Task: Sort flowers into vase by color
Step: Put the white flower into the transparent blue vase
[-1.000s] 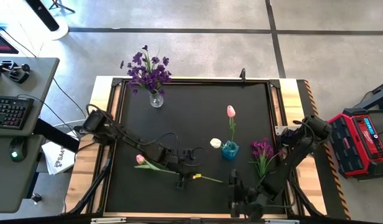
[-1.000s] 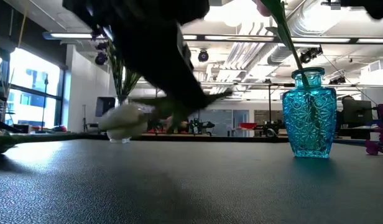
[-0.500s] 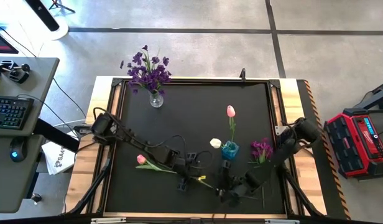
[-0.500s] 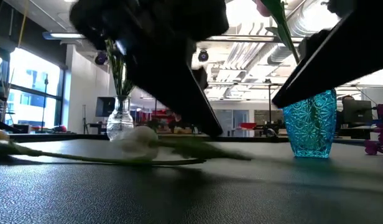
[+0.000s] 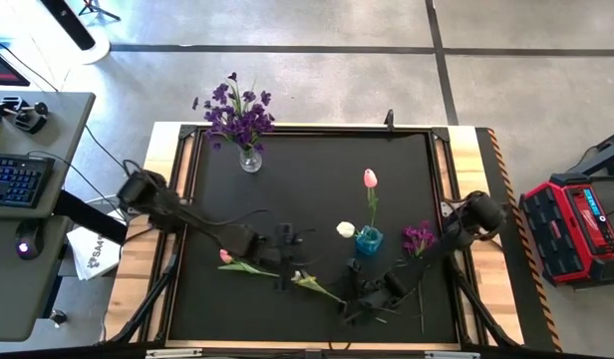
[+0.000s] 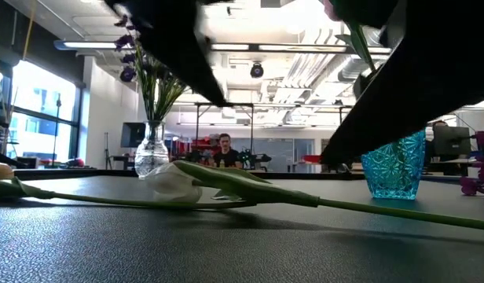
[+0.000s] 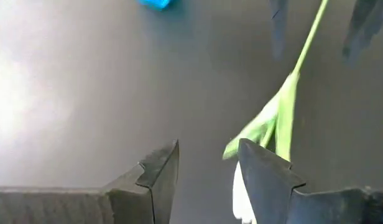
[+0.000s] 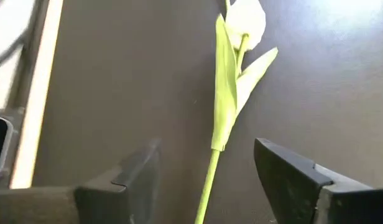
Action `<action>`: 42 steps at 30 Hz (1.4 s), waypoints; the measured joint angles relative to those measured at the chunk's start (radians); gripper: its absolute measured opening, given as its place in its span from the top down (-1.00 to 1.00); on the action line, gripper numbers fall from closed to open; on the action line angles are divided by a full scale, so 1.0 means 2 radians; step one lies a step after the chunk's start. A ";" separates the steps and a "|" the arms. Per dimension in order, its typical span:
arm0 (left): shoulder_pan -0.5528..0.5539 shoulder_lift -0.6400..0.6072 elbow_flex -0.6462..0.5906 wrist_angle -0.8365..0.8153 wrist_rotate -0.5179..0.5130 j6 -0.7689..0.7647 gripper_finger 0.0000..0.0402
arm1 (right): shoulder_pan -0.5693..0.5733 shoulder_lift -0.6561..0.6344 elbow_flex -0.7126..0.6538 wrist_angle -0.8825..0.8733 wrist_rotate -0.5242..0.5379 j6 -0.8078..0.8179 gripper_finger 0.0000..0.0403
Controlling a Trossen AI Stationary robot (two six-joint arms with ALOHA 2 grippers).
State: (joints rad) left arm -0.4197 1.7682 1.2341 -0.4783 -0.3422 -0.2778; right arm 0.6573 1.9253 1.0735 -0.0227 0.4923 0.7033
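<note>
- The step in hand, as I read it, is the pickup of the white tulip (image 5: 313, 285). It lies flat on the black mat (image 5: 317, 170) at lower centre of the high view, bud to the left and stem running down-right.
- My right gripper (image 8: 207, 149) is low over that stem. In its wrist view the fingers stand wide, one on each side of the green stem, and touch nothing yet.
- My left gripper (image 7: 207, 152) sits at the bud end, just left of centre in the high view. Its jaws are parted with mostly bare mat between them; the tulip's bud and leaf tip show just inside one finger.
- A pink tulip (image 5: 227, 256) lies on the mat just left of the left gripper, and a purple spray (image 5: 420, 237) lies towards the right edge. Both are unsorted.
- The blue vase (image 5: 368, 241), right of centre, already has a pink and a white bud showing above it. The clear vase (image 5: 250, 160) at upper left holds purple blossoms.
- Next I would close the right fingers on the stem below the leaf, lift until the tulip hangs free, then carry it up-right to the blue vase.
- That calls for a firm pinch on a thin, slippery stem. The left arm also needs to be clear of the bud before I lift.
</note>
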 joint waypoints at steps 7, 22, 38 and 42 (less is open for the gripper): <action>-0.052 -0.049 -0.047 -0.016 -0.092 -0.073 0.22 | -0.016 0.033 0.025 -0.002 -0.012 0.002 0.14; -0.112 -0.050 -0.087 -0.026 -0.145 -0.187 0.22 | -0.037 0.047 0.033 -0.033 -0.024 0.017 0.85; -0.180 -0.051 -0.087 -0.048 -0.235 -0.230 0.22 | 0.136 -0.092 -0.054 -0.019 0.386 0.088 0.99; -0.166 -0.051 -0.118 0.125 -0.188 -0.106 0.22 | 0.172 -0.120 -0.080 0.019 0.446 0.061 0.99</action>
State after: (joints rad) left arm -0.7522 1.6669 0.9979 -0.2291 -0.7177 -0.4899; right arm 1.0021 1.6847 0.9127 0.0162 1.3847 0.8256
